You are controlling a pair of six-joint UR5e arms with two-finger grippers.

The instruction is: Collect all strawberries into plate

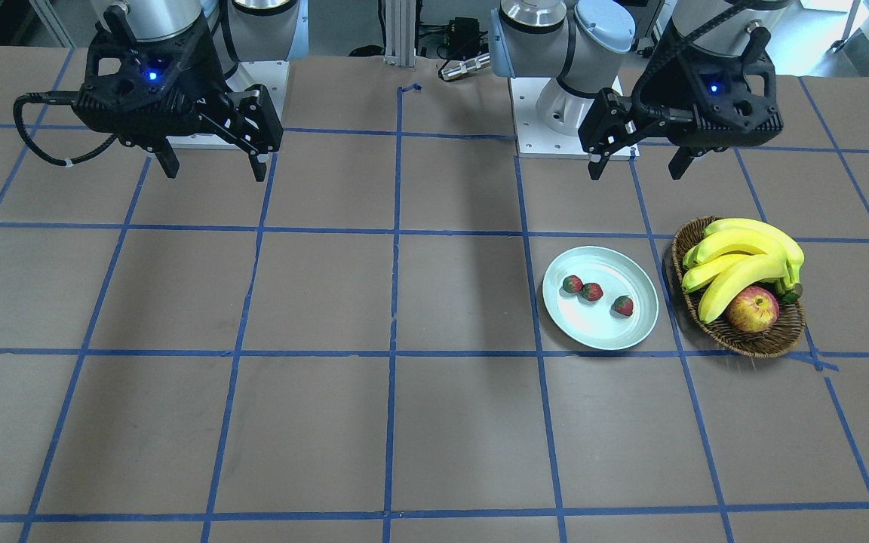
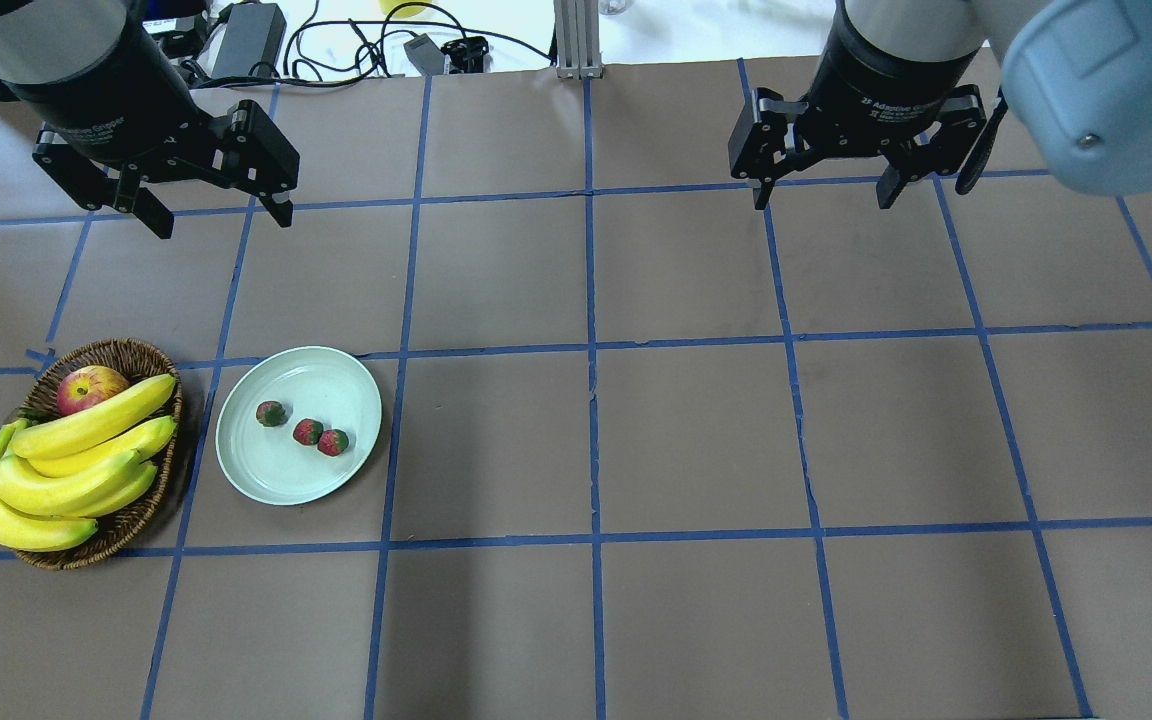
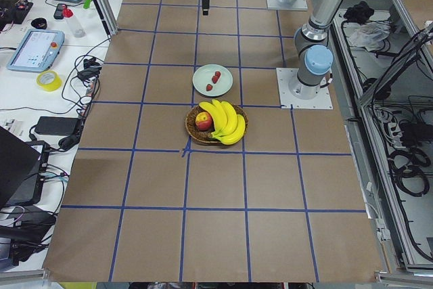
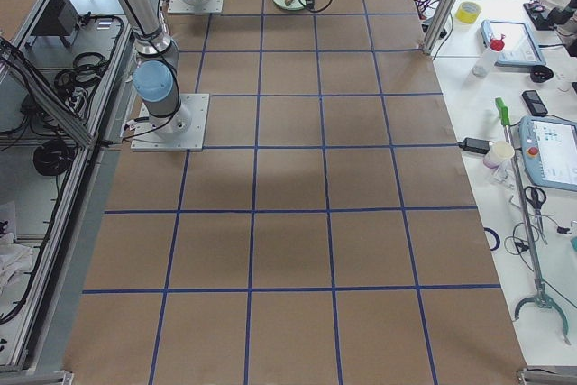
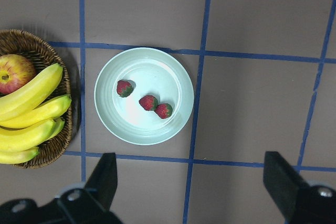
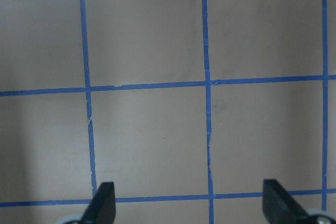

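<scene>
Three small red strawberries (image 2: 271, 413) (image 2: 308, 431) (image 2: 333, 442) lie inside the pale mint plate (image 2: 251, 480), left of the table's middle. They also show in the front view (image 1: 572, 284) (image 1: 591, 292) (image 1: 623, 305) on the plate (image 1: 631, 332), and in the left wrist view (image 5: 124, 88) (image 5: 148, 102) (image 5: 164, 110) on the plate (image 5: 110, 119). My left gripper (image 2: 219, 218) (image 1: 636, 166) is open and empty, raised high behind the plate. My right gripper (image 2: 821, 197) (image 1: 213, 170) is open and empty, raised over bare table far from the plate.
A brown wicker basket (image 2: 136, 355) with a bunch of bananas (image 2: 56, 470) and a red-yellow apple (image 2: 88, 388) stands just beside the plate. The table is brown with a blue tape grid. Benches with tablets and tools line the operators' side (image 3: 40, 52).
</scene>
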